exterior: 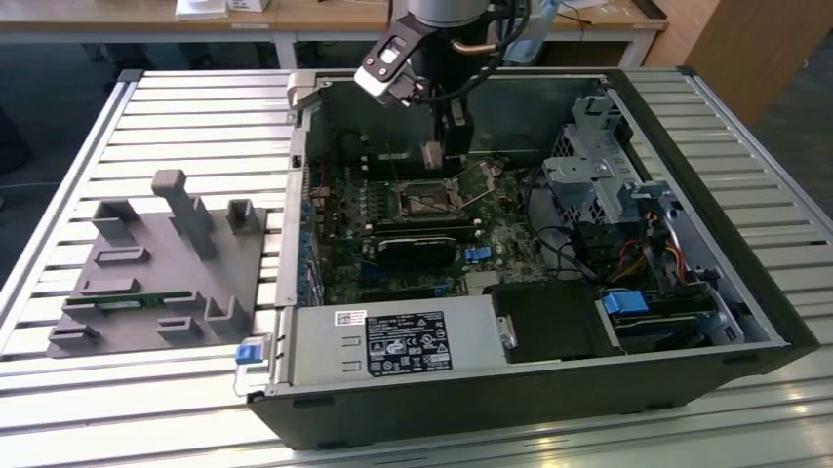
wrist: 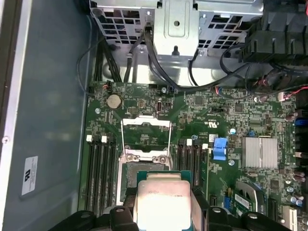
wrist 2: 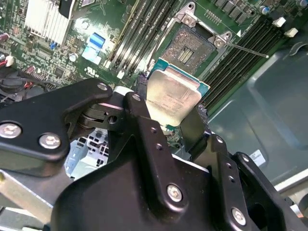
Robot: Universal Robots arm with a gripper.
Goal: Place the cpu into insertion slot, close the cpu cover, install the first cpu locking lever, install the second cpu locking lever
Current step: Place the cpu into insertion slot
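Note:
My gripper (exterior: 444,146) hangs inside the open computer case, shut on the cpu (exterior: 432,154), a flat square chip with a silvery top. In both wrist views the black fingers (wrist 2: 144,125) clamp the cpu (wrist 2: 173,96) by two opposite edges. The cpu (wrist: 161,199) hovers above the motherboard, just short of the insertion slot (wrist: 127,172), and overlaps its near edge. The insertion slot (wrist 2: 192,45) lies bare with its dark centre showing. The cpu cover (wrist: 146,121), a thin metal frame, stands swung open past the slot. A thin locking lever rod (wrist 2: 250,49) sticks out beside the socket.
Black memory slots (wrist: 101,168) run along both sides of the socket. A finned heatsink (wrist: 260,153) and blue connector (wrist: 219,148) sit nearby. The drive cage (exterior: 592,185) and power supply (exterior: 390,341) crowd the case. A grey fixture block (exterior: 156,263) rests on the slatted table.

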